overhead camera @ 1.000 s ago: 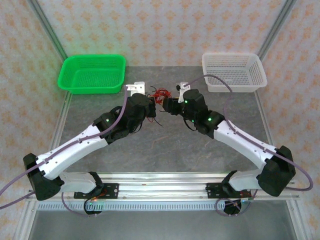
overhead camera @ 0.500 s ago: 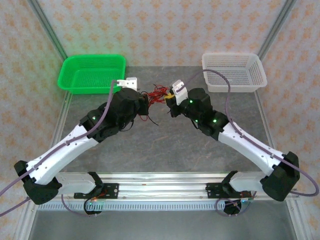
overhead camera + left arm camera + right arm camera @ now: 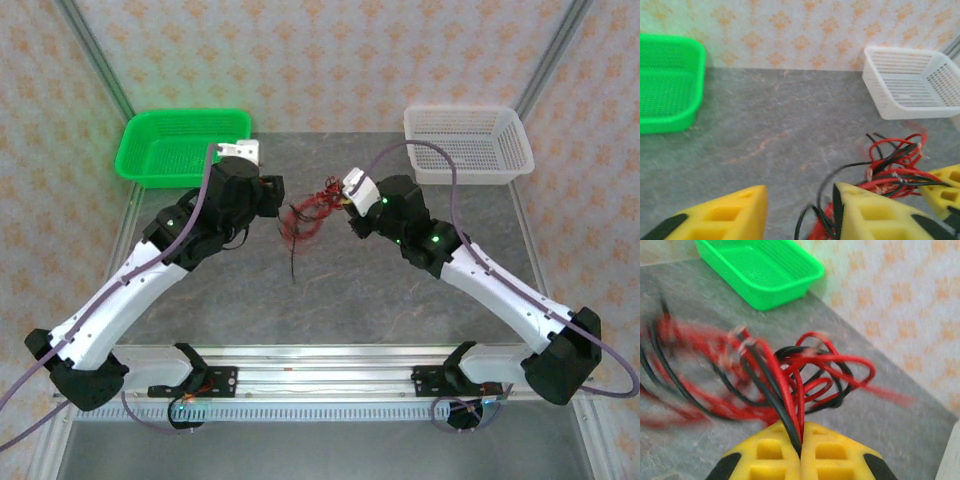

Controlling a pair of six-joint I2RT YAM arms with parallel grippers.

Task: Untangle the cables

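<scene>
Near the middle of the grey mottled tabletop (image 3: pixel 330 290), between the two arm tips: a tangle of hair-thin red and black wires (image 3: pixel 305 215)

Right gripper (image 3: pixel 345 207) at the right side of the bundle, jaws pressed fully together on a few red and black strands. Seen from the right wrist, right gripper (image 3: pixel 801 432) with yellow fingers meeting flush, strands emerging from the seam and fanning into loops of the tangle (image 3: pixel 790 375) above the table; left part of the bundle blurred

Left gripper (image 3: pixel 276 203) just beside the left side of the clump, jaws parted with a clear gap. From the left wrist, left gripper (image 3: pixel 797 215) showing two yellow fingers (image 3: pixel 715 217) well apart; black loops low in the gap, close against the inner face of the right-hand finger, not clamped. Tangle (image 3: pixel 890 165) spread to the right of that finger, reaching the yellow tip of the other arm at the frame edge

One black strand trailing from the clump toward the near edge, hanging above the table

Green plastic mesh basket (image 3: pixel 183 145) at the far left corner, white plastic mesh basket (image 3: pixel 467 143) at the far right corner, both well apart from the wires
</scene>
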